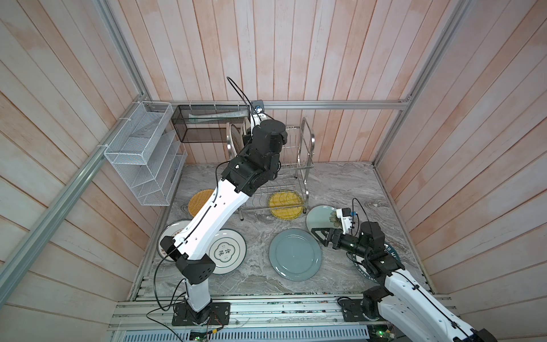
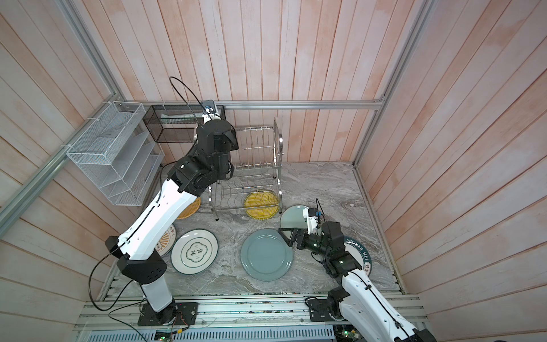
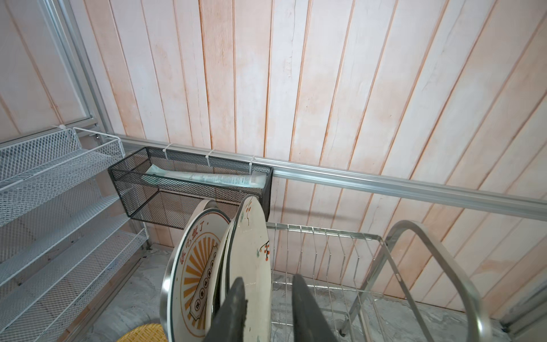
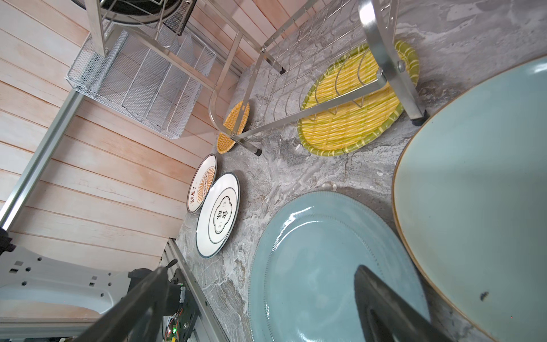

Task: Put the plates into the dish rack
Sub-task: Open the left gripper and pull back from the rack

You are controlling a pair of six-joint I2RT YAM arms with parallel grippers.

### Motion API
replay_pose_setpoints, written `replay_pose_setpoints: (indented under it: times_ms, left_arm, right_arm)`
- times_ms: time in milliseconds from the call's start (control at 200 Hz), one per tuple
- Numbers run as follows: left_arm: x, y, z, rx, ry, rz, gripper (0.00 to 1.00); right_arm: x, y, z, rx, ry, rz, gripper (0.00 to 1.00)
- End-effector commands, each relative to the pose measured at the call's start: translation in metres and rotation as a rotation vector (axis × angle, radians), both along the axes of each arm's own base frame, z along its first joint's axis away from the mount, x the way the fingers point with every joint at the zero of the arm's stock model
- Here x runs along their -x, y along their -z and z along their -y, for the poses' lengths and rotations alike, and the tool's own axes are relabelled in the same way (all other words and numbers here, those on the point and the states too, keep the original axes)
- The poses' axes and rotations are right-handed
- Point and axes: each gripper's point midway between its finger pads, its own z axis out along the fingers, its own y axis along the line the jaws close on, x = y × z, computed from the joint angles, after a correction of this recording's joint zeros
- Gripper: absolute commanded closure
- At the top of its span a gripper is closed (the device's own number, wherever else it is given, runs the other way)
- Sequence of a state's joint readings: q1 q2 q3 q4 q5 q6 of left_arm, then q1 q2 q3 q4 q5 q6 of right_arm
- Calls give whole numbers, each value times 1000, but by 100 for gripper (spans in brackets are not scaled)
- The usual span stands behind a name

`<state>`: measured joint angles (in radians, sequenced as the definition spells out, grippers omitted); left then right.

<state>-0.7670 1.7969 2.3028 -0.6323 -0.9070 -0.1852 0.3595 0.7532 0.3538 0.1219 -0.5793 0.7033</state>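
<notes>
The step in hand looks like the set-down of one plate in the upper tier of the dish rack (image 3: 414,226). The left pincer (image 3: 268,278) hangs over that tier, partly open. One finger shows in front of the cream plate (image 3: 251,254) and the other stands clear of it with a gap, so I judge the plate let go and resting in its slot, not clamped. Just past it, away from the free finger, a sunburst plate (image 3: 195,275) is already slotted on edge.

The next move for this arm, as I read it, is to draw back along the plate's own plane with no sideways drift. The upright plates stand close together, and a nudge could tip one onto the other. There is good room on the free finger's side, where bare wire slots run to the arched end tube. It is tighter ahead, where the black basket (image 3: 189,183) hangs just past the plate tops.

The right pincer (image 1: 321,236) is spread wide and holds nothing (it hovers low over the worktop (image 1: 257,231)). It sits at the rim of the grey-blue plate (image 1: 296,254), with the pale green plate (image 1: 319,217) just behind it. The grey-blue plate lies flat, so a finger must get under its rim, and the two rims come close there, leaving little slack. More plates lie about, and a yellow woven mat (image 1: 285,204) sits under the rack.
</notes>
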Motion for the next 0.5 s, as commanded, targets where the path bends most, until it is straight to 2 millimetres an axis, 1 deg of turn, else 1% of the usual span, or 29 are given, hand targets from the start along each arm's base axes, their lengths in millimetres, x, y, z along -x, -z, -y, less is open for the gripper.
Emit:
replay_pose_setpoints:
  times_ms: [0,50,90,195,265,320,350,415,450,460,475,485,495]
  left_arm:
    - [21,-17,5,45,153,6,67]
    - [29,-19,7,52,212,5,63]
    - [34,-16,10,55,261,-3,60]
    - [56,-18,5,82,359,3,53]
    - [72,-15,5,98,444,8,45]
    - [84,-2,6,100,508,-2,36]
    - [94,0,4,105,542,9,31]
    - [109,21,5,103,615,6,19]
    - [121,30,4,107,659,14,13]
    - [125,29,2,110,667,22,11]
    - [128,37,4,107,689,14,9]
    - [132,37,3,111,698,22,8]
    - [134,43,4,109,709,14,7]
  right_arm:
    - [-6,-13,4,31,30,45,2]
    - [-8,-15,6,45,44,50,2]
    - [-10,-16,8,54,55,54,2]
    - [-15,-16,12,78,86,56,2]
    - [-18,-15,16,95,115,49,2]
    - [-23,-10,24,119,167,25,2]
    - [-26,-7,30,135,204,7,2]
    - [-29,1,42,172,274,-19,2]
    - [-31,4,48,188,307,-21,2]
    - [-31,4,50,192,316,-21,2]
    - [-31,5,53,198,328,-22,2]
    - [-31,5,54,200,336,-20,2]
    - [-32,5,56,202,343,-18,2]
